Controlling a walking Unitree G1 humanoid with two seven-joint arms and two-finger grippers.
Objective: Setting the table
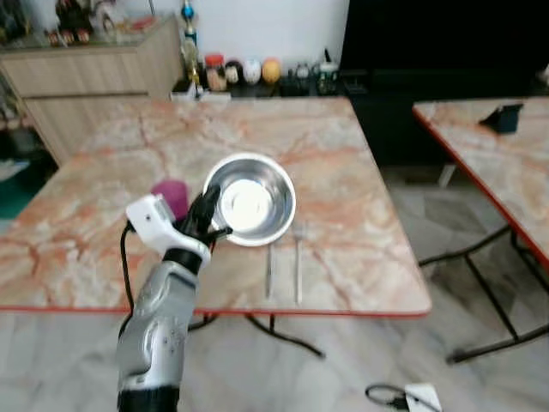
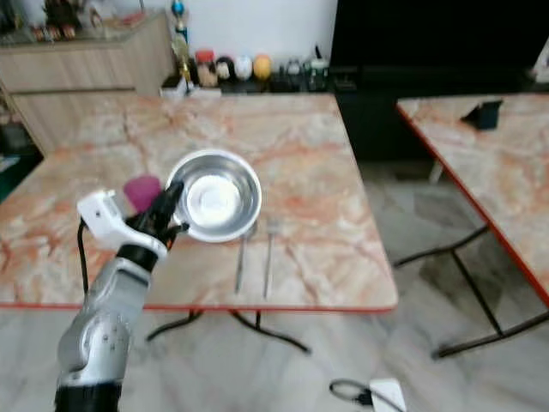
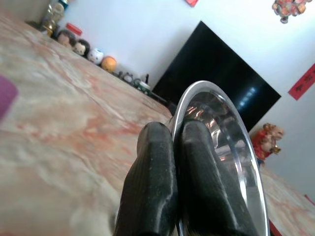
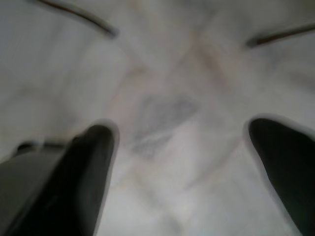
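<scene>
Left gripper [image 1: 208, 219] clamped on rim of round shiny steel bowl [image 1: 250, 199], over marble table [image 1: 343, 163]. Two thin metal utensils [image 1: 284, 262], seemingly fork and knife, laid. Bowl placement pending. Right gripper [image 4: 182, 147] spread, empty.

There is one steel bowl [image 1: 250, 199] held in the air, and one purple cup [image 1: 171, 197] and two pieces of cutlery [image 1: 297, 262] on the near tabletop [image 1: 343, 172]. A second tabletop [image 1: 497, 163] carries one dark object [image 1: 503, 118], too blurry to identify.
</scene>
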